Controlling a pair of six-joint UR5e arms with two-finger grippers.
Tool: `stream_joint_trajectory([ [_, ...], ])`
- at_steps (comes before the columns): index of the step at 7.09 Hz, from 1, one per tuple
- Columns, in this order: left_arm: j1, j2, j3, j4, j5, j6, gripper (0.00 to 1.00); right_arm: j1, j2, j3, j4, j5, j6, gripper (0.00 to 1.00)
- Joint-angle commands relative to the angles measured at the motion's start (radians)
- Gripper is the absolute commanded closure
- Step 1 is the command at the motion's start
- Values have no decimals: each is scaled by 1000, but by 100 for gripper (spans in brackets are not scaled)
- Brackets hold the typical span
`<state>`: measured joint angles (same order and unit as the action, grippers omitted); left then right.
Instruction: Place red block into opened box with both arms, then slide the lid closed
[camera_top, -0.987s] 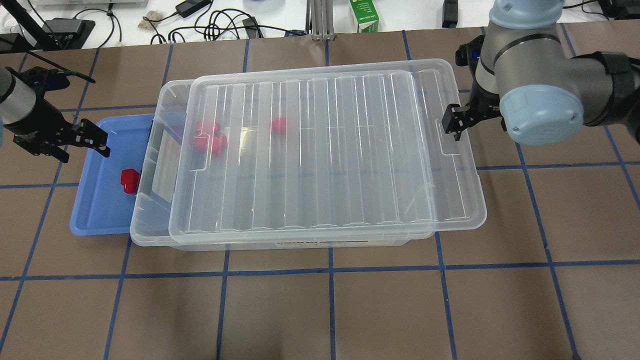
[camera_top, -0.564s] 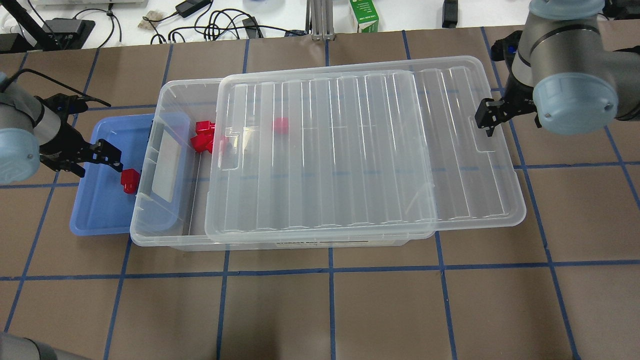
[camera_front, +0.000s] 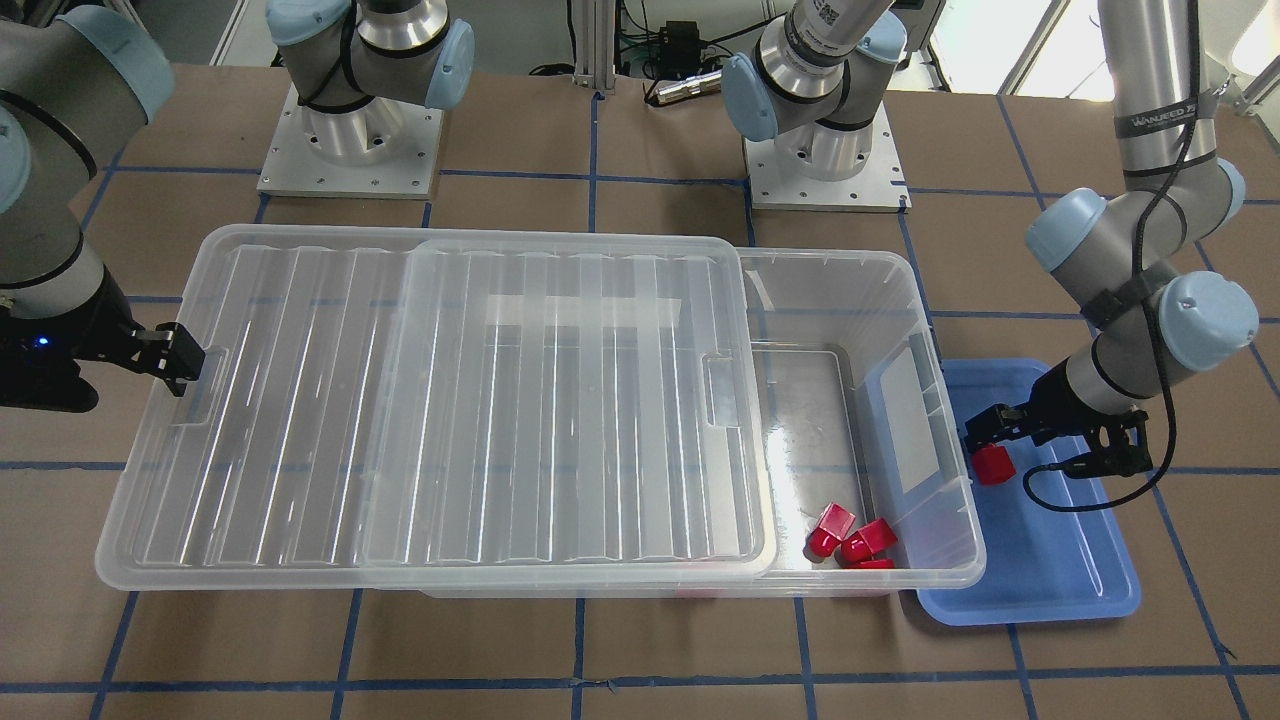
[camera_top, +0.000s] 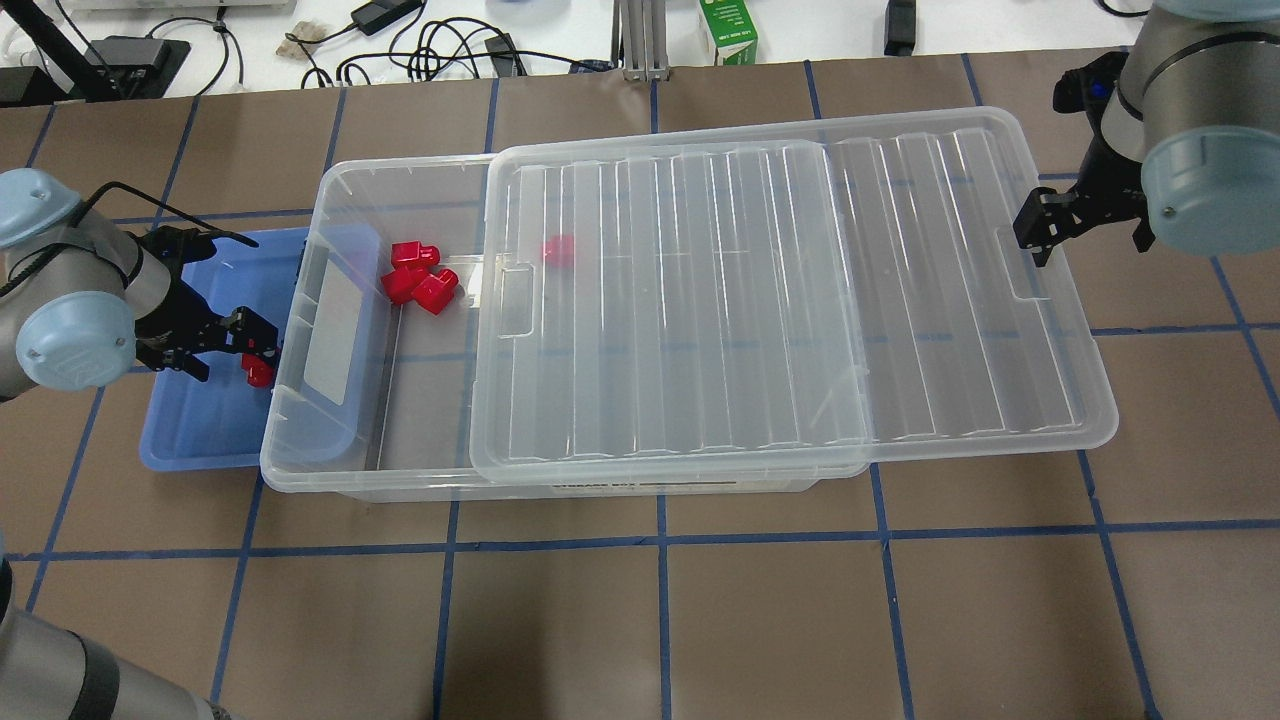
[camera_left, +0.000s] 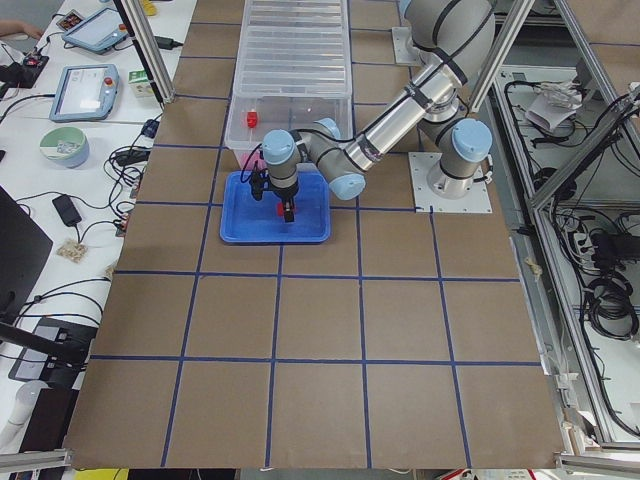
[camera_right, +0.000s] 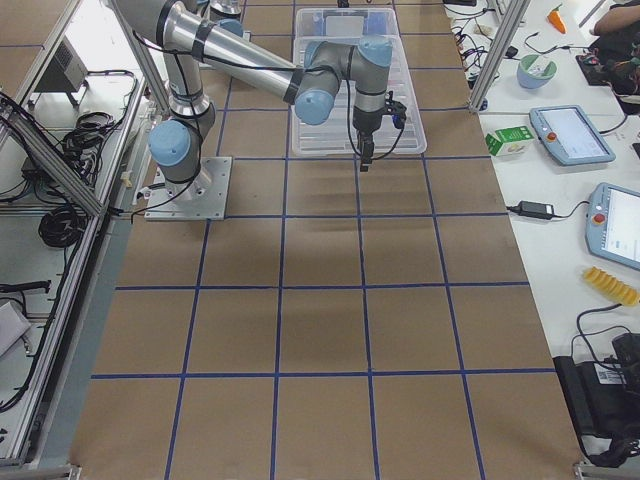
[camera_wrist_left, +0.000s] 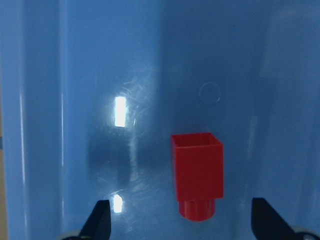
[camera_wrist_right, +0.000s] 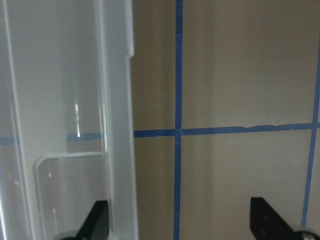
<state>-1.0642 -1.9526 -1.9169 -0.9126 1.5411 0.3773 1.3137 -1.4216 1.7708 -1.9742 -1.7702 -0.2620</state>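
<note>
A red block (camera_wrist_left: 197, 175) lies in the blue tray (camera_top: 200, 430), seen also from across the table as red block (camera_front: 993, 465). My left gripper (camera_top: 245, 345) hangs right above it, open, fingers (camera_wrist_left: 100, 220) either side and clear of it. The clear box (camera_top: 300, 470) is uncovered at its left end, where three more red blocks (camera_top: 420, 280) lie; another shows through the lid. The ribbed lid (camera_top: 800, 300) overhangs the box's right end. My right gripper (camera_top: 1035, 235) is open at the lid's right short edge (camera_wrist_right: 117, 125), next to a recess (camera_top: 1020, 275).
The blue tray is tucked partly under the box's left end. Cables and a green carton (camera_top: 728, 30) lie beyond the table's far edge. Both arm bases (camera_front: 350, 150) stand behind the box. Brown table with blue tape lines lies in front.
The lid has slid to the right, uncovering the box's left end, and my right gripper moved right with it. My left gripper came in over the red block in the tray.
</note>
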Motion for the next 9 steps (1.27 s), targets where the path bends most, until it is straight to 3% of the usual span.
stream_joint_trajectory([
  [1,-10,-29,6,40,2,-26,9,-8,-2,1,0,0,0,0],
  [2,-11,-29,10,46,2,-18,38,-8,-5,-2,2,5,1,0],
  [3,-11,-29,9,46,1,-23,57,-4,-17,-8,3,23,6,0],
  [4,-14,-29,10,47,-3,-20,90,5,-73,-60,55,123,16,0],
  [5,-16,-23,30,49,-7,-18,100,12,-123,-141,210,206,53,0],
  [6,-23,-5,70,34,0,-23,100,41,-143,-218,344,218,128,0],
  [7,-23,32,122,-44,2,-21,100,105,-148,-270,404,221,224,0],
  [9,-78,148,227,-307,-4,-29,100,220,-123,-298,403,224,303,0],
])
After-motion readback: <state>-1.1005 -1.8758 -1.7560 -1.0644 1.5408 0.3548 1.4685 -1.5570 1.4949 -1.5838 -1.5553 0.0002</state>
